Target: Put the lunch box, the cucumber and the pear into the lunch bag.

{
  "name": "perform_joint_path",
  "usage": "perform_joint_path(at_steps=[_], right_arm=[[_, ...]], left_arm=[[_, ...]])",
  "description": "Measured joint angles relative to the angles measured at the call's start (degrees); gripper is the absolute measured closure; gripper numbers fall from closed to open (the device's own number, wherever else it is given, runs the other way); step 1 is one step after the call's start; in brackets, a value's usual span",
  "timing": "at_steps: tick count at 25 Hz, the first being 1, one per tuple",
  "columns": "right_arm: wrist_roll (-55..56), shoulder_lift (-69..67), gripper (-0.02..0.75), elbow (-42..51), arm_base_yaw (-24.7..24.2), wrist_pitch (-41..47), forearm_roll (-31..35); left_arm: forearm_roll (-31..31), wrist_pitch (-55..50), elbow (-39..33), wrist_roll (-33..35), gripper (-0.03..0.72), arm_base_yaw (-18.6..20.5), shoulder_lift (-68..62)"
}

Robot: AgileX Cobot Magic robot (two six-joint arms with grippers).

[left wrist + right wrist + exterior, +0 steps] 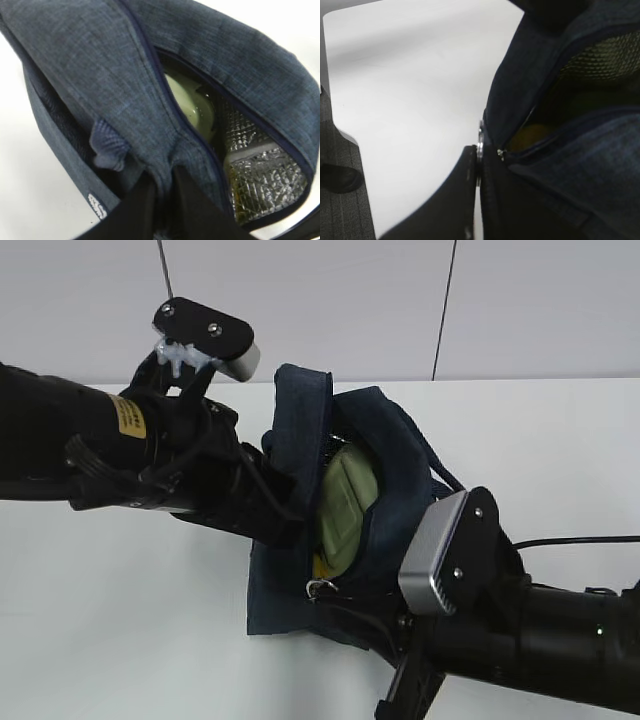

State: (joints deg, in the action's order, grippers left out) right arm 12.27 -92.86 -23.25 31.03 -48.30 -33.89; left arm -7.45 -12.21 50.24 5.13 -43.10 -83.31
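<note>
Two grippers are at work on the lunch bag [385,455], and the step in hand looks like zipping it up now that it is loaded. On the left, the left gripper [162,187] has its jaws pinched tight on a fold of the bag's navy fabric beside the zipper track, anchoring that side. Keep that pinch firm and steady so the track stays taut. In the middle, the lunch box [345,502] stands on edge inside the opening, its sage-green lid showing, with a patch of yellow, likely the pear [322,566], below it; the cucumber cannot be seen. On the right, the right gripper [479,165] is clamped on the silver ring pull [320,587] at the near end of the zipper. Draw it along the line of the track, not upward, and watch that the box's edge does not snag the teeth.
</note>
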Motion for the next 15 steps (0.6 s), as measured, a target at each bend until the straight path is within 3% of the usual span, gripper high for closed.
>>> perform_joint_path(at_steps=[15], right_arm=[[-0.62, 6.72, 0.738, 0.26, 0.00, 0.93, 1.99]], left_arm=[[-0.11, -2.72, 0.17, 0.06, 0.680, -0.11, -2.33]])
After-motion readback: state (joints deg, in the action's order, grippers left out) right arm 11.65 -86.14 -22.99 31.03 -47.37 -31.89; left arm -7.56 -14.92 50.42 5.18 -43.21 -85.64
